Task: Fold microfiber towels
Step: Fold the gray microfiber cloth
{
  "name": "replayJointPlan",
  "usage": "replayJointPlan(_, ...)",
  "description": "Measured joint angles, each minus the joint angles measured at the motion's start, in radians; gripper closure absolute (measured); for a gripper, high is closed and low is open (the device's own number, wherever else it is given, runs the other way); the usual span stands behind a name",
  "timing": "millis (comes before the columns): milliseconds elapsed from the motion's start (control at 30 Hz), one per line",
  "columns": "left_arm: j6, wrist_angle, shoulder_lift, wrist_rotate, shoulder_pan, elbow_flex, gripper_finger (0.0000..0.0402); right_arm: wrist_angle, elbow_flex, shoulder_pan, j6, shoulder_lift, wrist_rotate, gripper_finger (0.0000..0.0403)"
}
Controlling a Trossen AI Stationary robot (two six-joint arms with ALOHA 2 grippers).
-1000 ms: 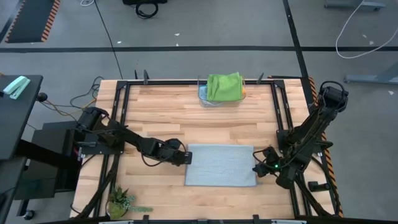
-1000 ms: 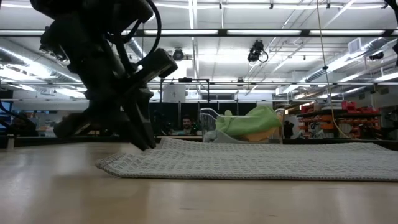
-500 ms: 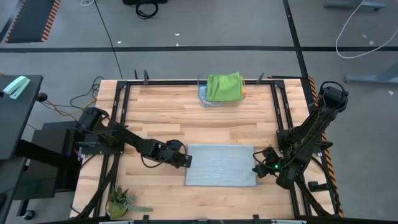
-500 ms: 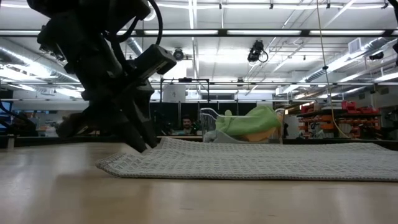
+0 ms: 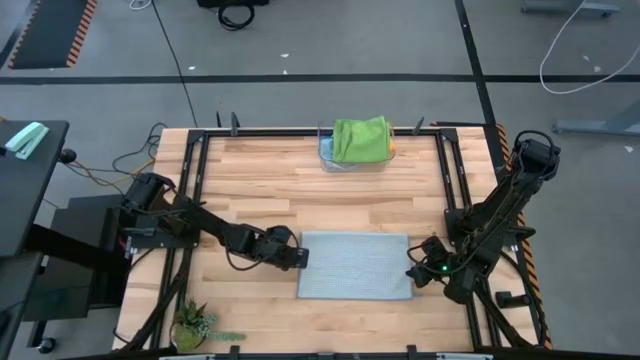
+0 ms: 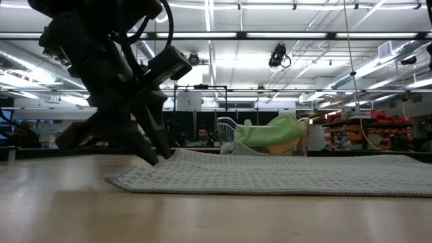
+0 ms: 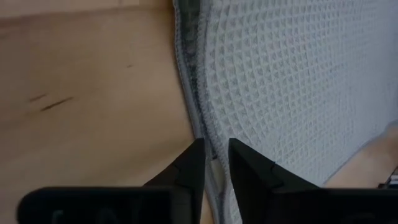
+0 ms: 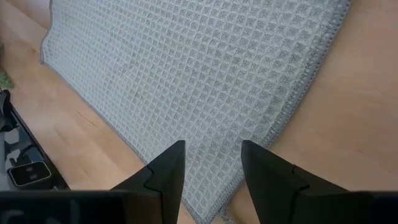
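A light grey waffle-weave microfiber towel (image 5: 355, 265) lies flat on the wooden table near its front edge, and its left edge (image 7: 189, 68) shows two layers. My left gripper (image 5: 299, 257) is low at that left edge, narrowly open, with the hem running through the gap between its fingers (image 7: 216, 158). My right gripper (image 5: 413, 272) is open over the towel's right edge (image 8: 298, 81). A bright green towel (image 5: 360, 138) lies on top of a yellow-orange one (image 5: 391, 150) in a clear basket (image 5: 325, 156) at the table's far edge. My left gripper slants down from the table's left, one fingertip (image 7: 194, 163) on each side of the grey towel's left hem (image 7: 213, 144). I cannot tell whether they touch it. The towel lies flat on the table.
A small potted plant (image 5: 192, 325) stands at the front left corner. Black frame rails (image 5: 200, 190) run along the table's left and right sides. Bare wood lies between the grey towel and the basket. A person (image 6: 200, 133) shows in the room behind.
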Motion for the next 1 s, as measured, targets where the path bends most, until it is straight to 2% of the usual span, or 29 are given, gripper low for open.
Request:
replayJointPlan(333,-0.083,0.0,0.0,0.02,0.023,0.0,0.0232,0.052,0.0,0.0,-0.002,0.0,0.0,0.0238)
replayJointPlan(567,-0.085,0.008,0.0,0.035,0.051,0.0,0.0173,0.11,0.0,0.0,-0.02,0.0,0.0,0.0238)
replayJointPlan(733,-0.071,-0.002,0.026,0.064,0.061,0.028,0.0155,0.178,0.001,0.0,-0.048,0.0,0.029,0.0238)
replayJointPlan(867,-0.049,-0.014,0.065,0.064,0.061,0.071,0.0157,0.206,0.012,0.0,-0.08,0.0,0.078,0.0238)
replayJointPlan(1000,-0.05,-0.083,0.074,0.071,0.061,0.096,0.016,0.206,0.035,-0.001,-0.112,0.0,0.08,0.0238)
